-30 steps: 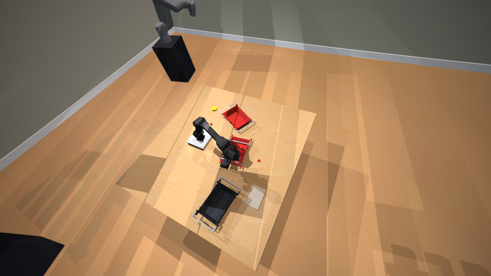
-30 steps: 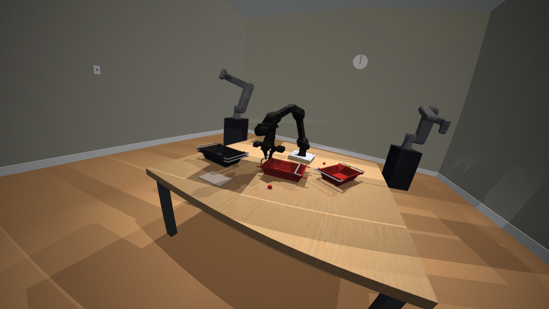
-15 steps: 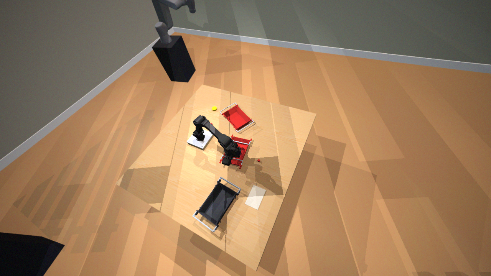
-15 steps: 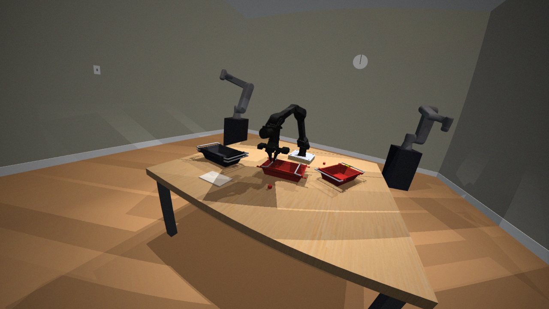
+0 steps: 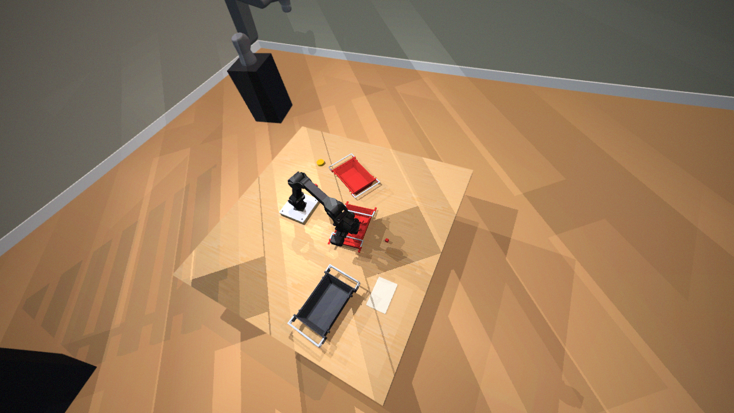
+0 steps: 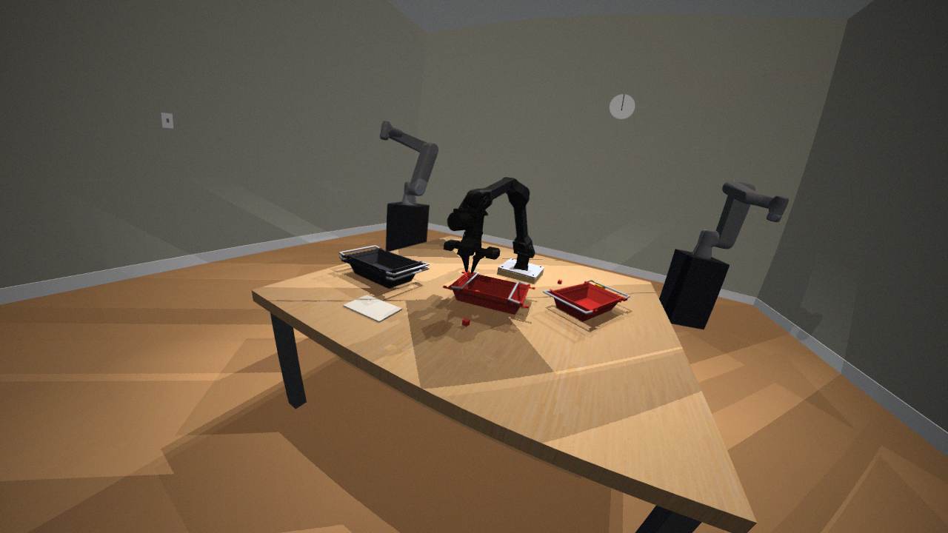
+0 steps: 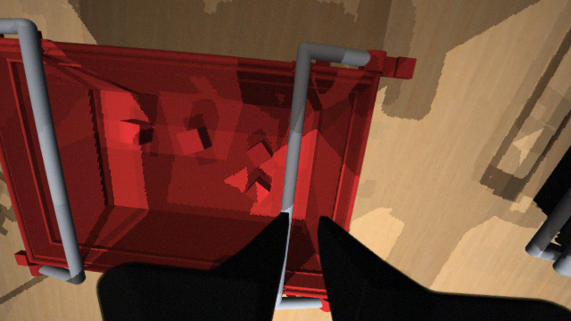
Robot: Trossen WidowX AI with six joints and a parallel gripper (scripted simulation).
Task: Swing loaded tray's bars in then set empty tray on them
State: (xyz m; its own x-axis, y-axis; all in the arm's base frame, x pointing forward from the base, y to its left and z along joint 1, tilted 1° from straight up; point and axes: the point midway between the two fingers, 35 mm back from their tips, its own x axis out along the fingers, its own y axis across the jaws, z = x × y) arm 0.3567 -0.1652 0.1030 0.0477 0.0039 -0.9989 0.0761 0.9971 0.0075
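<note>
With the black fingers of our gripper (image 5: 346, 232) (image 6: 469, 272) (image 7: 304, 218) slightly parted and clamped on nothing, we stand over one end of the loaded red tray (image 5: 365, 226) (image 6: 486, 297) (image 7: 192, 234), where the near bar (image 5: 356, 239) (image 6: 472, 280) (image 7: 294, 147) runs close along one finger; whether they touch, we cannot tell. The far bar (image 5: 362, 213) (image 6: 515, 289) (image 7: 46, 134) also crosses the tray's top, and we judge the swinging-in to be nearly or wholly finished. To finish well, we should check that the near bar rests on the rim at both ends, ease off any sideways pressure, and rise straight up so that neither finger drags it outward. A shallow rise with a sideways slip could hook the bar or shift the tray. Below the bars, at least four small blocks (image 7: 192, 142) lie scattered on the tray's floor, all apparently beneath bar height. The empty red tray (image 5: 355, 175) (image 6: 581, 309), bound for the two bars, stands beside the loaded one, its own bars swung outward and nothing visible inside. At the loaded tray's other side stands a larger black tray (image 5: 328, 303) (image 6: 381, 273) (image 7: 559, 185), also without visible contents, while a loose red block (image 5: 386, 240) (image 6: 466, 322) lies on the table outside the containers.
</note>
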